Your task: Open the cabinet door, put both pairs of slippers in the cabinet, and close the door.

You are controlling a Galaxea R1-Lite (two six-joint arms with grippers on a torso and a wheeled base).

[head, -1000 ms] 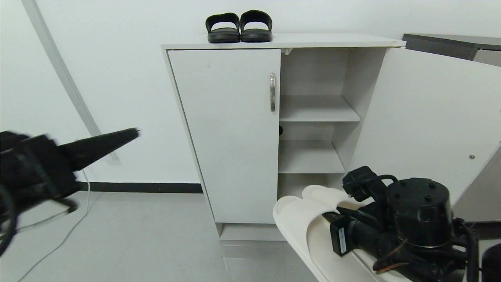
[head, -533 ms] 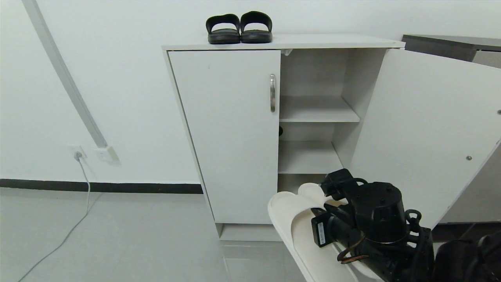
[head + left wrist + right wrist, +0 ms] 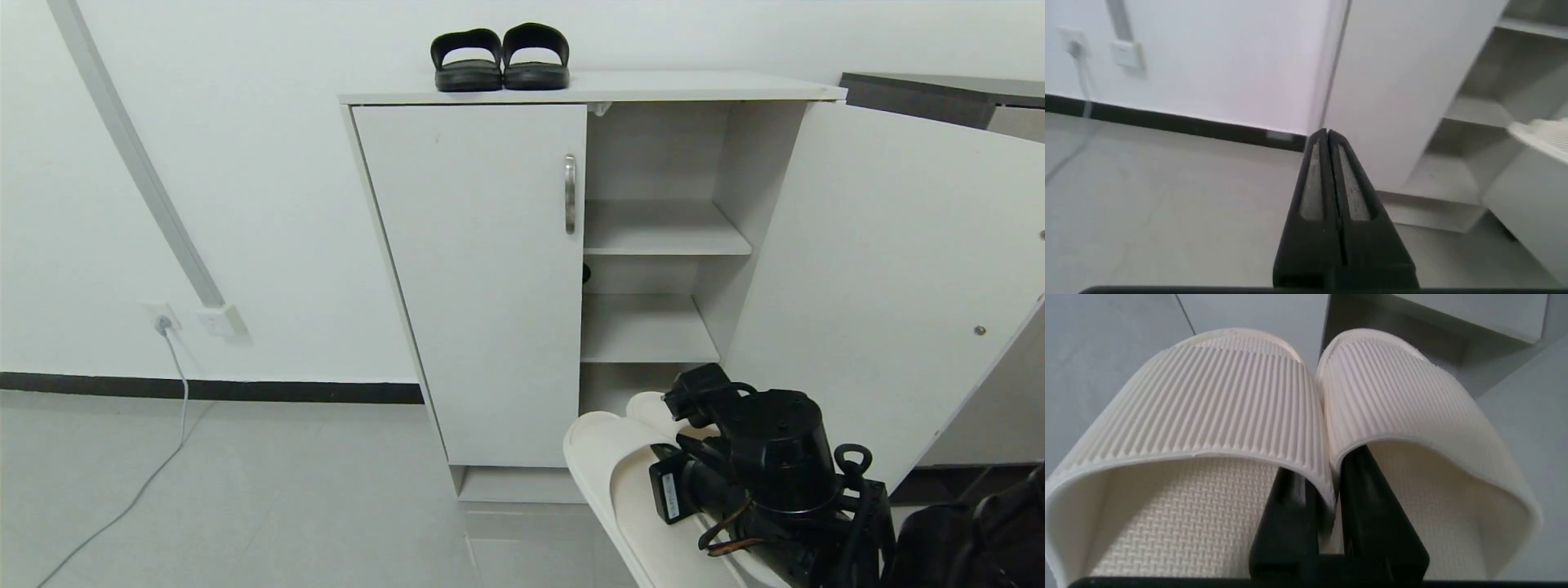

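Note:
A white cabinet (image 3: pixel 465 286) stands against the wall with its right door (image 3: pixel 890 269) swung open, baring shelves (image 3: pixel 661 237). A pair of black slippers (image 3: pixel 500 57) rests on the cabinet's top. My right gripper (image 3: pixel 1327 498) is shut on the inner straps of a pair of white slippers (image 3: pixel 1290 416), held toes forward low before the open compartment; the white slippers (image 3: pixel 620 457) show under the right arm in the head view. My left gripper (image 3: pixel 1327 175) is shut with nothing in it, low over the floor to the left of the cabinet.
The left door (image 3: pixel 482 278) with its metal handle (image 3: pixel 569 194) is closed. A wall socket (image 3: pixel 163 320) with a cable sits low on the left wall. Grey floor tiles (image 3: pixel 245 498) spread before the cabinet. A grey unit (image 3: pixel 939 90) stands behind the open door.
The left arm has dropped out of the head view's left side. The right arm with the white slippers has shifted left and slightly lower, toward the open compartment.

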